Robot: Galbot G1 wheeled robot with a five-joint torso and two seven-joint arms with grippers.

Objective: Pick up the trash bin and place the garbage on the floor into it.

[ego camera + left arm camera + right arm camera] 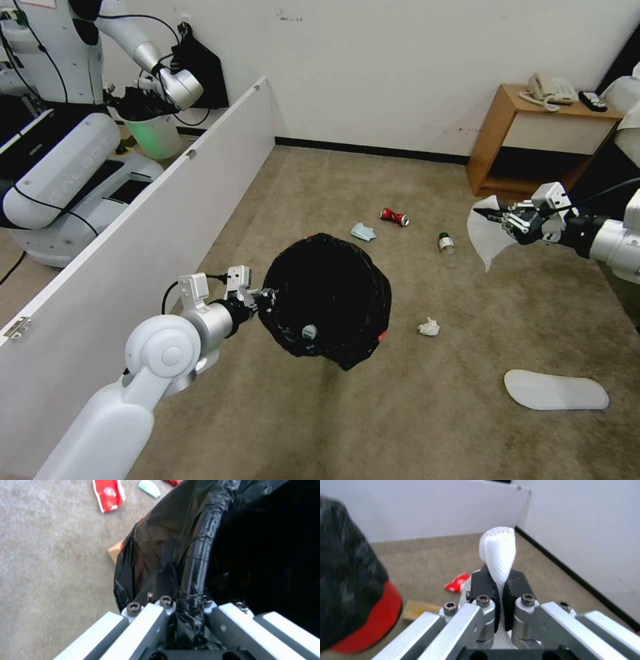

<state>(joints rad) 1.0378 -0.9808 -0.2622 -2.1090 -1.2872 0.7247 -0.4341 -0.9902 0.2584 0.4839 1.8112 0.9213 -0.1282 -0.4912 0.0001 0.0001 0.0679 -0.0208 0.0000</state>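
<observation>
The left end effector [265, 293] pinches the trash bin [327, 300] rim, holding it above the floor [373, 413]. The right end effector [497, 215] pinches 1 white slipper [485, 237] aloft nearby.

Tool [499, 586] pinching white, probably slipper [498, 552]

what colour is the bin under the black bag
Red; the trash bin shows its red wall best in the right wrist view.

White partition panel [153, 220], wooden side table [533, 143], telephone [550, 89], another robot [60, 120]
</observation>
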